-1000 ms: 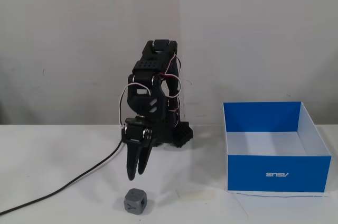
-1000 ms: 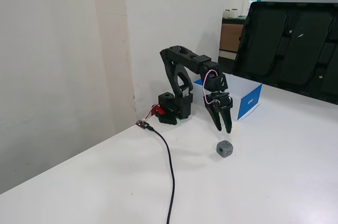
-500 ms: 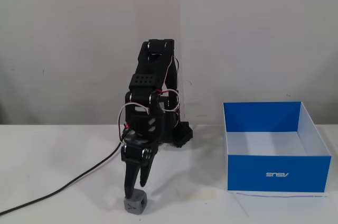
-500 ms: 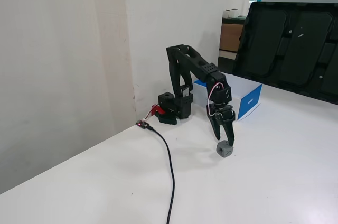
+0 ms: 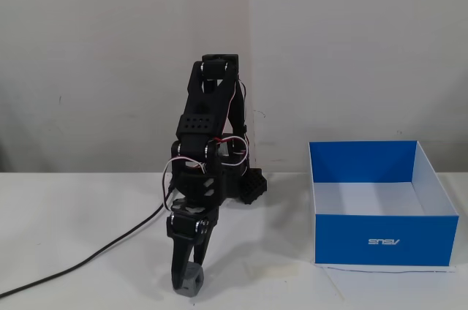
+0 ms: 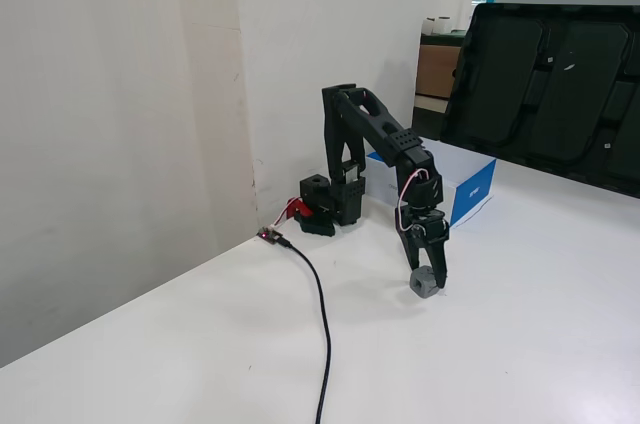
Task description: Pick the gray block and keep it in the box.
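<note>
My end effector [image 5: 188, 281] points straight down, its fingers astride the gray block [image 5: 191, 281] on the tabletop [image 5: 88, 281]. They sit narrowly around it; whether they press it I cannot tell. The box [image 5: 383, 240] stands well apart to the right in this fixed view

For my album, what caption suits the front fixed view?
Arm bends down, gripper around the gray block on the table, blue box waiting empty at right.

The black 5-joint arm [image 5: 208, 134] reaches forward and down; its 2-finger gripper [image 5: 187, 281] [image 6: 426, 279] points at the tabletop, fingers drawn close.
</note>
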### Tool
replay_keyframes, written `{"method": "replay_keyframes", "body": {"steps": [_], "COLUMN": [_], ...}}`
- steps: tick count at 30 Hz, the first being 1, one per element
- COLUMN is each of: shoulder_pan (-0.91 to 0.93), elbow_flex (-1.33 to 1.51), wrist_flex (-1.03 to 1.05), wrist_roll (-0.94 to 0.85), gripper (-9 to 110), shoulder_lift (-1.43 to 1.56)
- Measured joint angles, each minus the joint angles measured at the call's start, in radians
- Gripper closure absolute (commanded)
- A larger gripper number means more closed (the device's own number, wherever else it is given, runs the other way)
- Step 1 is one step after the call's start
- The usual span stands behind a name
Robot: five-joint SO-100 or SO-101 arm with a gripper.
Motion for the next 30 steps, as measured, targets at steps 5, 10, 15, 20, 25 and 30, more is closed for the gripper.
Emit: {"method": "replay_keyframes", "body": {"steps": [5,10,15,20,25,30], "shoulder_pan": [0.018,0.026,0.025,0.025,0.025,0.025], "elbow_flex": [-0.029,-0.041,-0.041,-0.041,-0.041,-0.041], "wrist_flex": [0.000,-0.006,-0.009,-0.009,-0.009,-0.009], "wrist_roll": [0.000,0.000,-0.003,-0.003,-0.003,-0.003], "gripper": [81,83,87,91,93,94], "shoulder_lift": [-0.040,-0.066,-0.091,-0.092,-0.092,-0.092]}}
